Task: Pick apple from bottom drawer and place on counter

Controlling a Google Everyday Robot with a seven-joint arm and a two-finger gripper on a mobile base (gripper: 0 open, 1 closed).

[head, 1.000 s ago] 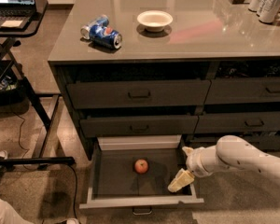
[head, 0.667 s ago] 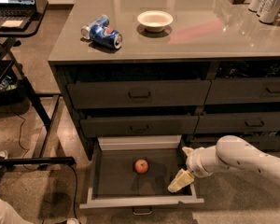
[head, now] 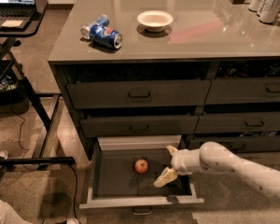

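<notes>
The small red apple [head: 141, 166] lies on the dark floor of the bottom drawer [head: 107, 203], which is pulled out. My gripper [head: 167, 164] hangs over the right part of the drawer, just right of the apple and not touching it. Its two cream fingers [head: 165, 177] are spread apart and hold nothing. The white arm reaches in from the lower right. The glossy grey-brown counter [head: 200, 36] runs across the top of the cabinet.
On the counter lie a blue soda can [head: 101, 31] on its side and a white bowl [head: 155, 20], with several cans [head: 269, 1] at the far right. Two shut drawers [head: 139, 93] sit above the open one. A black laptop desk [head: 16, 17] stands at the left.
</notes>
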